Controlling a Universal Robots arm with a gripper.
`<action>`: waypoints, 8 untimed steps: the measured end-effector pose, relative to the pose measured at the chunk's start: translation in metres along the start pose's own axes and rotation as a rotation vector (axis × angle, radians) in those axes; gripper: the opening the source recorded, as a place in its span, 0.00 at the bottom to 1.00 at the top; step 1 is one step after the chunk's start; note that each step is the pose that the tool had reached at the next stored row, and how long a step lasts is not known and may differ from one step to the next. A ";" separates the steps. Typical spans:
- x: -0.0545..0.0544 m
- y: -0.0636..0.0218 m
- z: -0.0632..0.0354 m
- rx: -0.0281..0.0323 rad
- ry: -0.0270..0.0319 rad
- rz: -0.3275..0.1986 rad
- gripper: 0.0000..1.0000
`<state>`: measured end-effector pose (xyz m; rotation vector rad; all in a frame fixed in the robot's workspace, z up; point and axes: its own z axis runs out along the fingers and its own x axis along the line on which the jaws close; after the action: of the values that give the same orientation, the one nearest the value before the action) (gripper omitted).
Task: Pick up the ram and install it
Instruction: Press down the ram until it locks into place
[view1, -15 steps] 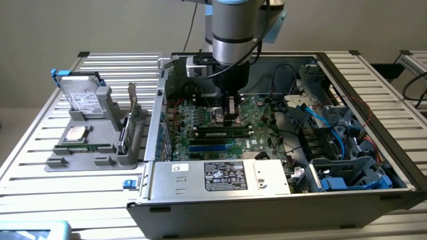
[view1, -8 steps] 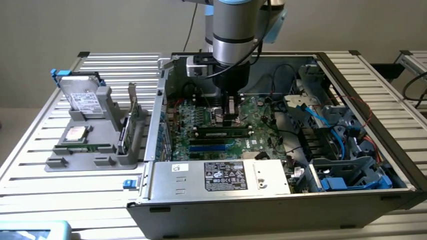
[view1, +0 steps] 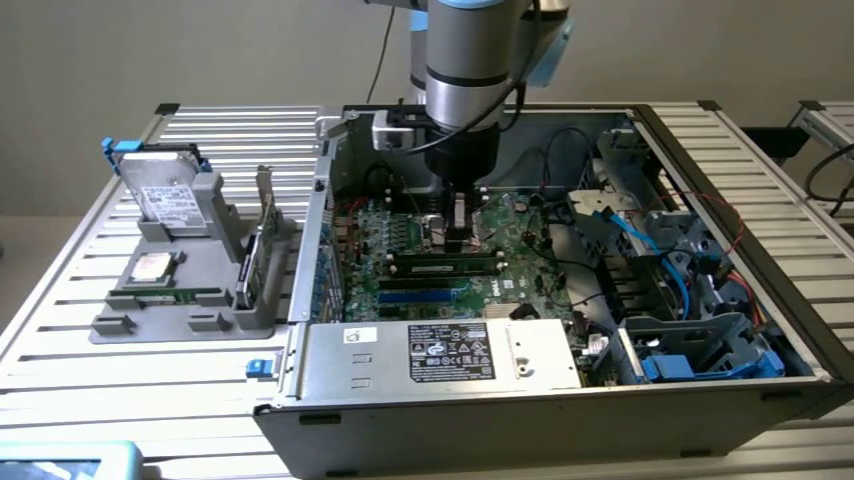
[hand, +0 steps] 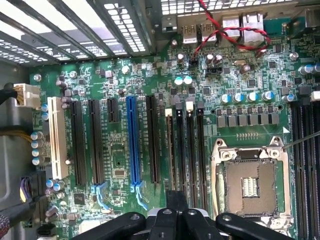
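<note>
The ram (view1: 447, 268), a long green stick with black chips, lies along a memory slot on the motherboard (view1: 400, 240) inside the open computer case (view1: 534, 400). My gripper (view1: 461, 238) reaches down into the case directly above the middle of that stick, its fingers shut together with nothing between them. I cannot tell whether the tips touch the stick's top edge. In the wrist view the shut gripper (hand: 176, 201) hangs over the row of narrow black memory slots (hand: 192, 150), beside the bare processor socket (hand: 250, 185).
A grey holder (view1: 120, 325) at the exterior view's left carries a hard drive (view1: 167, 195), a processor chip (view1: 151, 267), an expansion card (view1: 263, 235) and another green stick (view1: 167, 296). The power supply (view1: 447, 352) fills the case's near side. Blue cables (view1: 667, 250) and drive bays crowd the right.
</note>
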<state>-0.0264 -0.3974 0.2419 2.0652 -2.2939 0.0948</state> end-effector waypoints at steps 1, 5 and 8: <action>0.000 0.0000 0.0000 -0.0014 0.0001 0.017 0.11; 0.000 0.0000 0.0001 -0.0067 0.0008 0.082 0.11; 0.000 0.0000 0.0003 -0.0105 0.0012 0.130 0.11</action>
<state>-0.0264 -0.3974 0.2416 1.9087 -2.4210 0.0891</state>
